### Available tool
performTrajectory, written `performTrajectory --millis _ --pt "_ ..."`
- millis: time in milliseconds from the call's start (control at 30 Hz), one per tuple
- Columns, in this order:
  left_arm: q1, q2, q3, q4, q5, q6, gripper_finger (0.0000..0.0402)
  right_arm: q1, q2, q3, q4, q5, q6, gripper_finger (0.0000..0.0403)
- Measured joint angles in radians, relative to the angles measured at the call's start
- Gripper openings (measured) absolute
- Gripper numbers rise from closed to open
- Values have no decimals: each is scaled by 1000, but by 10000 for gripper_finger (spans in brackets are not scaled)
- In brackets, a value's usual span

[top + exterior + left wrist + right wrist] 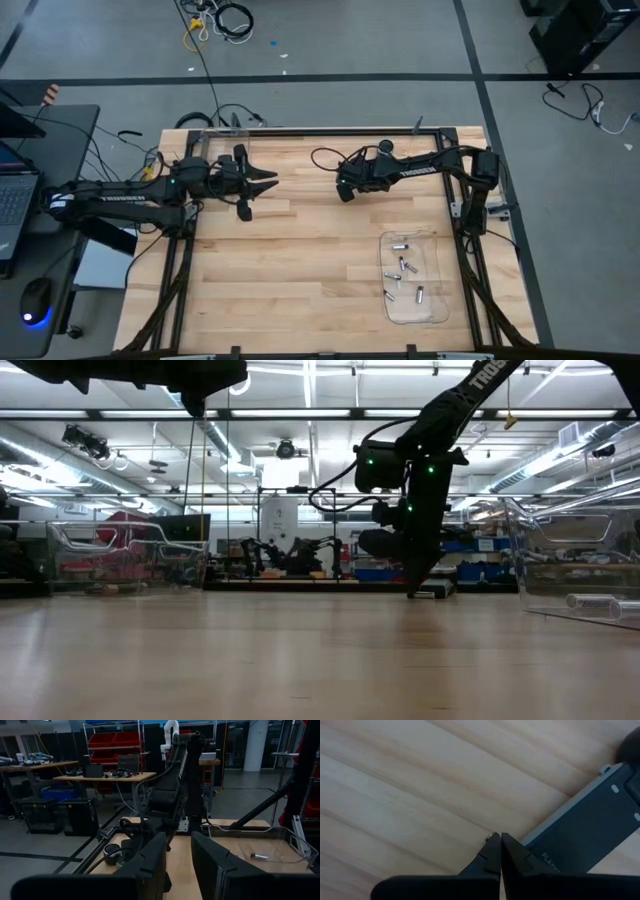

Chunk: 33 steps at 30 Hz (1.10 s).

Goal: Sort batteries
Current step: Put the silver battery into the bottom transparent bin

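**Batteries waiting in the tray**

Batteries [404, 268] lying in clear tray [432, 310], near right. Right gripper [500, 842] clenched, empty, tips by black device [590, 835], far side. Left gripper [178, 855] parted, empty, far left. Best approached from above, one battery only.

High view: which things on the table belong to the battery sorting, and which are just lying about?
Belongs to the job:
- batteries
- clear tray holding them
- black device beside the shut right end effector

Just lying about:
- cables on the floor
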Motion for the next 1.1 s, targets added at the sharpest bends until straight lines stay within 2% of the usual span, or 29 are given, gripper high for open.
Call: performTrajectory --millis 500,700,1100 --pt "0 0 0 -2 0 0 90 14 0 0 22 -24 0 0" --pt "0 0 0 -3 0 0 90 13 0 0 23 29 0 0" --pt "0 0 0 -4 0 0 90 13 0 -5 19 36 -1 0"
